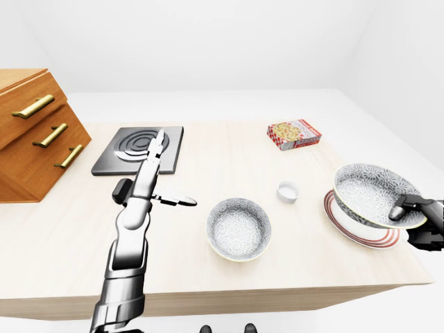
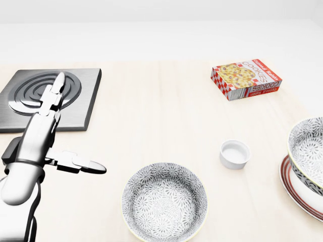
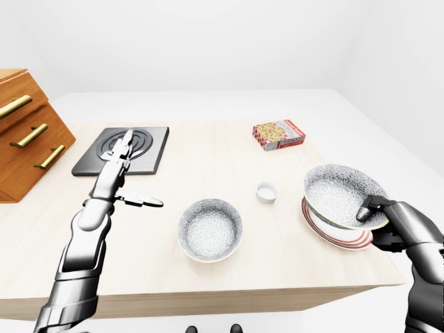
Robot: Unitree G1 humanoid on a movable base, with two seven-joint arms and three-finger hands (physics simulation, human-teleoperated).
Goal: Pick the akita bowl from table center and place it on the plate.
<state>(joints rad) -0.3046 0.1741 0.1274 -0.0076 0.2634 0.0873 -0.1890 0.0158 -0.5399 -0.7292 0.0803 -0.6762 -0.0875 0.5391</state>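
Two bowls: spare bowl (image 2: 164, 201) on worktop (image 2: 151, 121); akita bowl (image 3: 335, 193) tilted over plate (image 3: 340, 240), rim gripped by my right robot hand (image 3: 387, 223). Should level it, centre over plate, lower gently, then release. Left robot hand (image 2: 40, 136) open, idle above worktop.

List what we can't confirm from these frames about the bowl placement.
- Contact: in the right-eye view the akita bowl covers the middle of the plate; whether it is resting or held above it, cannot tell.
- Grip: the fingers of the right hand under the rim are hidden by the bowl; the hand is absent from the head view.
- Head view: bowl and plate are cut off by the right edge.
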